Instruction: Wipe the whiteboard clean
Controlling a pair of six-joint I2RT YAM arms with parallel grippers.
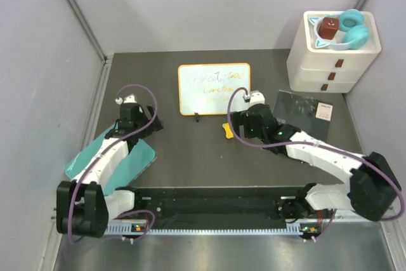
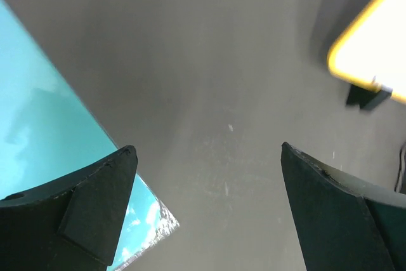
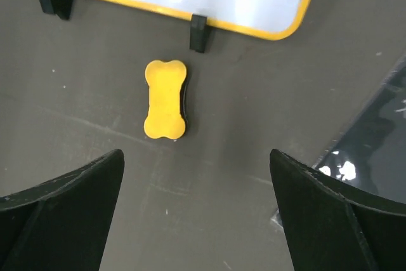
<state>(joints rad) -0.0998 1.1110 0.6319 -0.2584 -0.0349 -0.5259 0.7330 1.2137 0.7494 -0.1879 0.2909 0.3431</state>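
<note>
**Status, both arms**

- L gripper (image 2: pixel 206 150): jaws are spread wide; nothing is held. Bare dark table (image 2: pixel 222 80) is seen between the fingers. The L finger sits over the edge of a teal cutting board (image 2: pixel 38 131), which lies flat at the table's L side.
- R gripper (image 3: pixel 196 153): jaws are spread wide; nothing is held. It is positioned above the table, near the board's front edge.

**Task item**

- Whiteboard (image 1: pixel 214 89): located at rear-centre of the table, between the two grippers and beyond both. It is supported on small black feet (image 3: pixel 198 32). Orange handwriting is visible on its face in the top view; the text is too small to be read. No contact with either gripper.

**Other items**

- Yellow bone-shaped eraser (image 3: pixel 165 108): lies flat on the table just in front of one foot, w/ a narrow gap.
- Dark sheet w/ white label (image 1: pixel 303 111): lies flat to the R of the whiteboard.
- White drawer unit (image 1: pixel 330 61): rear-R corner; teal headphones (image 1: pixel 353 26) and a red-brown cube (image 1: pixel 328 28) are stored on top.
</note>
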